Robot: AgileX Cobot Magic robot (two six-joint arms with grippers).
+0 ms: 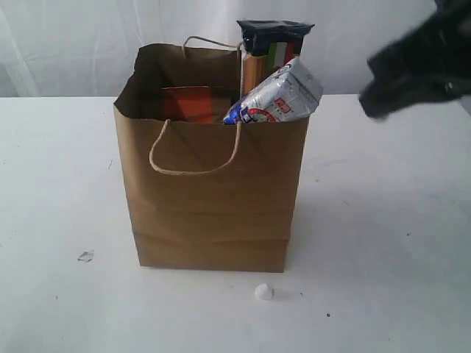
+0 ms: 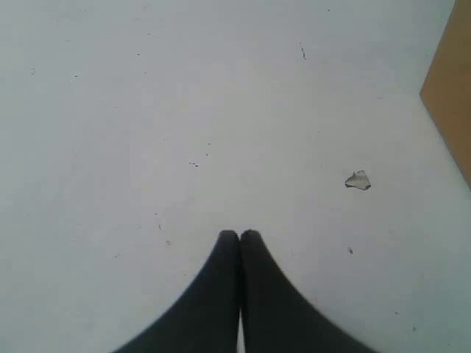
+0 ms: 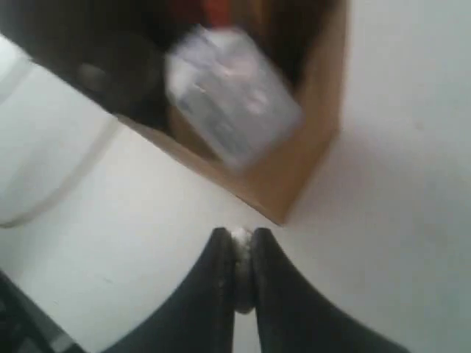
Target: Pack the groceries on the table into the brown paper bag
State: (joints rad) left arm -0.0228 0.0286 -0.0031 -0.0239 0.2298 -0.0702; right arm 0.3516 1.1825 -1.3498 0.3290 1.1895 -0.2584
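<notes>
Groceries sit in the brown paper bag (image 1: 213, 198), which stands upright at the middle of the exterior frame on the white counter (image 1: 59, 184). The long spaghetti packet (image 1: 268, 48) stands on end at the bag's right rear, its dark top well above the rim. The small white-blue carton (image 1: 278, 97) is tilted in front of it, resting on the front right rim and poking out. The brown pouch with orange label (image 1: 193, 103) shows inside, left of centre, below the rim.

The right arm (image 1: 416, 66) is a dark blur at the upper right of the frame, raised above the counter and apart from the bag, to the right of the carton. In its wrist view the right jaws are drawn nearly together, with only a thin pale sliver between the tips. I cannot tell whether that sliver is something pinched. The bag's open mouth lies beyond them, with the carton blurred inside it.

The left jaws are pressed tip to tip with nothing between them, over bare counter. A small clear shard (image 2: 358, 180) lies near, and the bag's corner is well apart from the tips.
</notes>
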